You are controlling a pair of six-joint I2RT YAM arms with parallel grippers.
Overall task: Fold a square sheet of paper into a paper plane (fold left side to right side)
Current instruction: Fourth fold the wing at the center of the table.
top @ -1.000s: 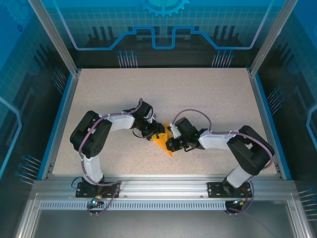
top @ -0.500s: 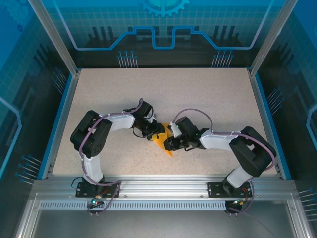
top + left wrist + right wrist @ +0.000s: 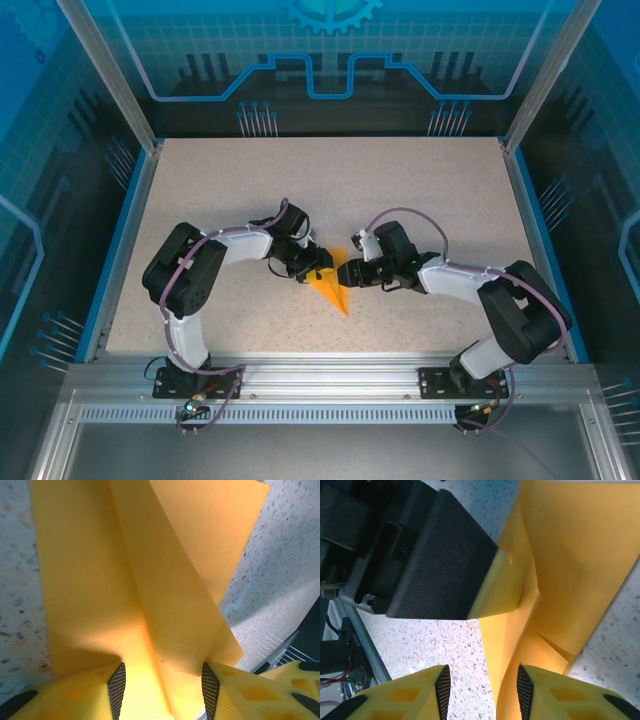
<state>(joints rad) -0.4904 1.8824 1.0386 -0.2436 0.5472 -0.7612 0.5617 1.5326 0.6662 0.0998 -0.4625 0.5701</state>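
From above, the paper plane (image 3: 335, 293) lies on the table (image 3: 420, 190) midway between its left and right edges, closer to the near edge, nose toward that edge. The left tool (image 3: 316, 266) and right tool (image 3: 347, 272) meet over its far end.

Left wrist: the left tool's pads (image 3: 116, 689) stand spread, with orange folds running between them.

Right wrist: the right tool's pads (image 3: 442, 686) stand spread, paper against one. A finger (image 3: 440, 560) of the left tool rests its tip on the paper.
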